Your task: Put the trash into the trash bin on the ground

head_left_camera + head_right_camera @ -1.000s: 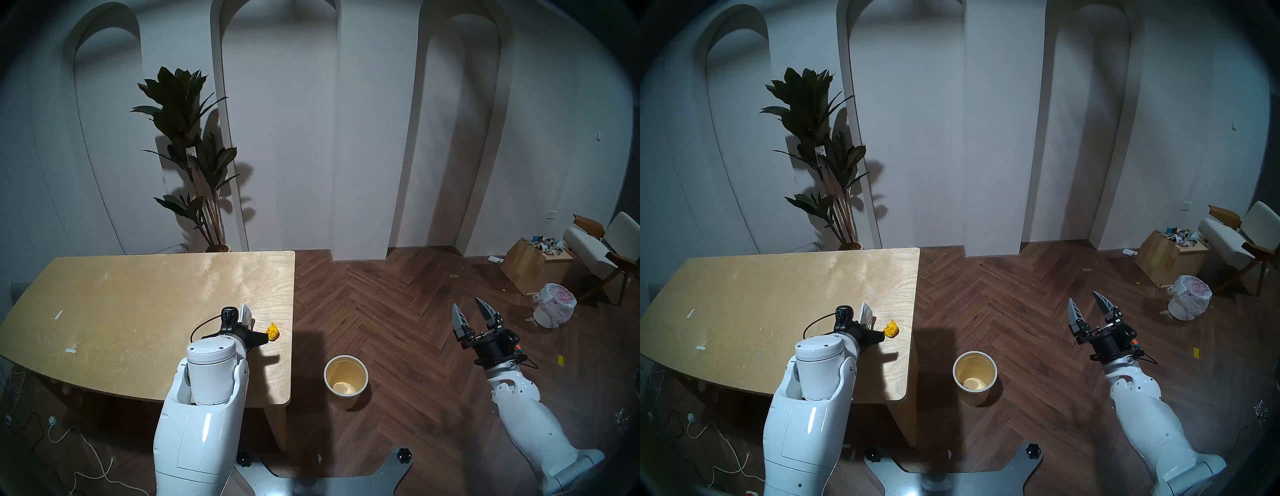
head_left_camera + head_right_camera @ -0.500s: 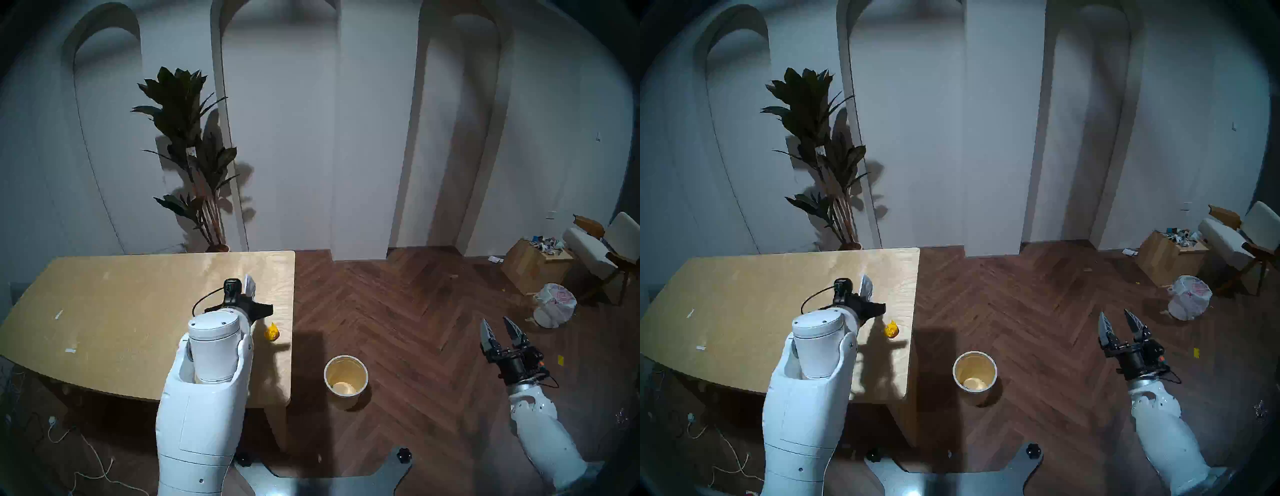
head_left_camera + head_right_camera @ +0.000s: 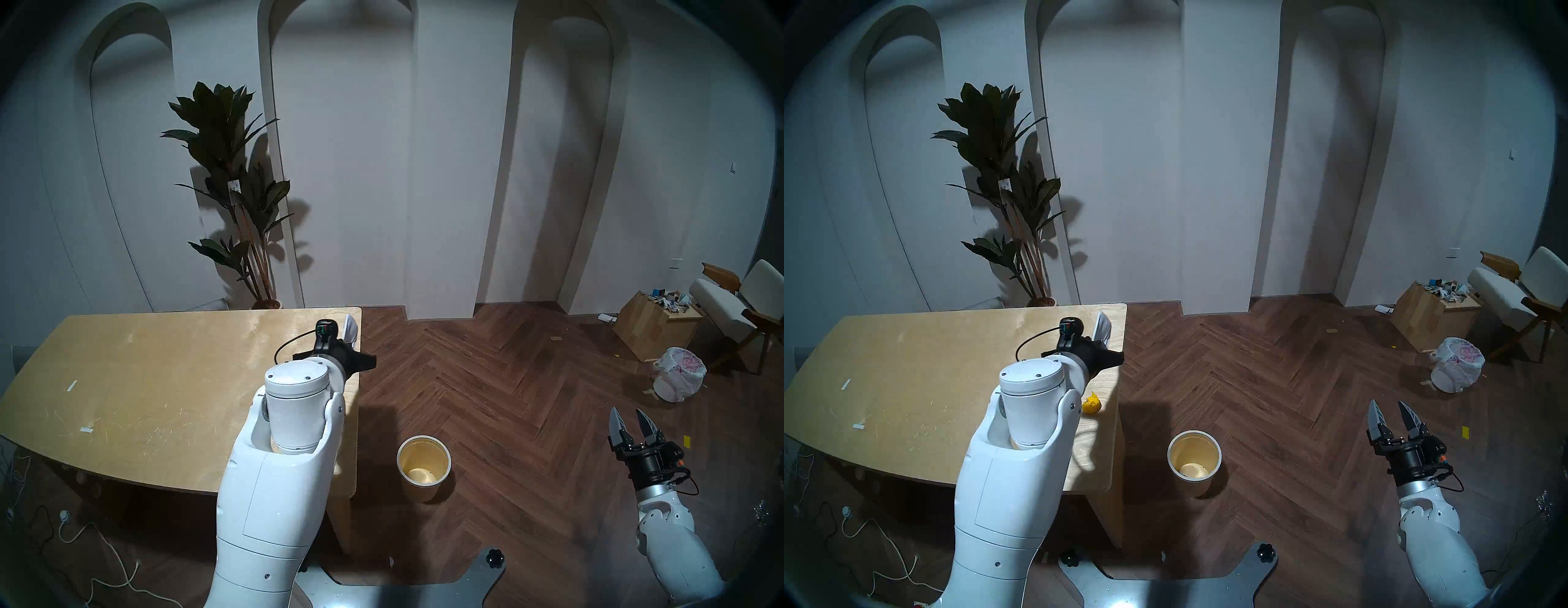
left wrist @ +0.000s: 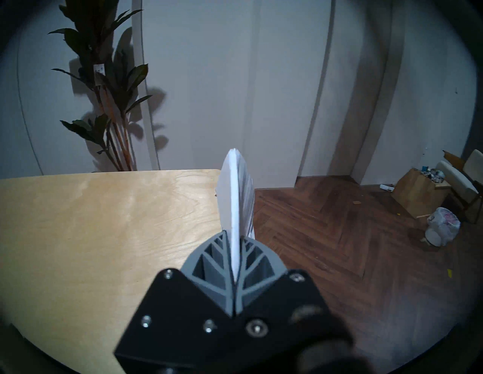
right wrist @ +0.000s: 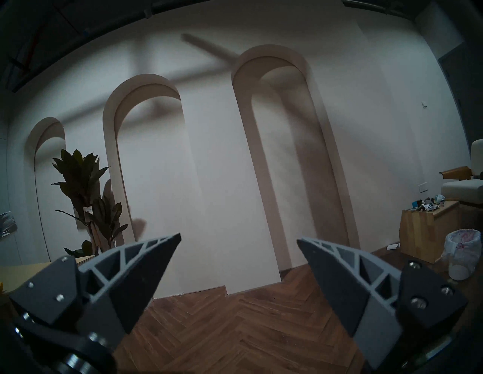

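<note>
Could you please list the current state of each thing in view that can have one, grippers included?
left gripper: shut on the white packet, raised over the table's far right corner.
white packet: pinched edge-on, off the table.
right gripper: open, empty, above the floor.
yellow scrap: crumpled, lying on the table near its right edge.
cream bin: upright on the floor, open-topped.
bag-lined bin: upright by the wooden box.
</note>
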Controlling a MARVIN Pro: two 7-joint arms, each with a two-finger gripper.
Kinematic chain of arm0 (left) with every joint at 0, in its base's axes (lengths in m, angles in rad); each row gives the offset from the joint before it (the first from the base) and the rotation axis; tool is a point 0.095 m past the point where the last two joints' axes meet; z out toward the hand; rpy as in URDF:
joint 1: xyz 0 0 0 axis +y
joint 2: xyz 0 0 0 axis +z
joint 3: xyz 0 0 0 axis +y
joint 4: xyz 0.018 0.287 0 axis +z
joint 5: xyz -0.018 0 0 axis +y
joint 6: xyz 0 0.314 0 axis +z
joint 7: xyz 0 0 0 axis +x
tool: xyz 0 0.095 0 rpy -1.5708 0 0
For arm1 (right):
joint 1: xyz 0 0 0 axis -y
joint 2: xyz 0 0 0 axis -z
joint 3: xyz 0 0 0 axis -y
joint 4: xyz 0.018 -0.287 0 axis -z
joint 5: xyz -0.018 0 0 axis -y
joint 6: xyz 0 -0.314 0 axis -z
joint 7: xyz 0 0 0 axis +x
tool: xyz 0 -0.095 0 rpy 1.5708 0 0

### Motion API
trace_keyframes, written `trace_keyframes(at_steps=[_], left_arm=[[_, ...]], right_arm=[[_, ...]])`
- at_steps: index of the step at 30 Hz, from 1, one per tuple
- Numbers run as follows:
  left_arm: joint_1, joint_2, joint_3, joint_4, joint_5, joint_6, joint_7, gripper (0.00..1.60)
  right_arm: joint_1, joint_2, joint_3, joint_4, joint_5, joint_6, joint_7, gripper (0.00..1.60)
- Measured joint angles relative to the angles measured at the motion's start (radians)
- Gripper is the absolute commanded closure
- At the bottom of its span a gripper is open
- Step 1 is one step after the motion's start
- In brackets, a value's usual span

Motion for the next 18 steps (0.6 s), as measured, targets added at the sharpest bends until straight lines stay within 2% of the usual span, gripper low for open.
trace_keyframes(at_steps=[11,18], left_arm=[[-0.086,-0.016,0.082,0.131,-0.026,-0.002,-0.026,1.6],[-0.147,-0.032,0.143,0.244,-0.04,-0.016,-0.042,1.6]], right_arm=[[-0.067,-0.001,0.024,-0.085,0.042,0.055,-0.024,0.0],[-0.087,-0.015,0.021,-0.099,0.07,0.129,-0.064,0.0]])
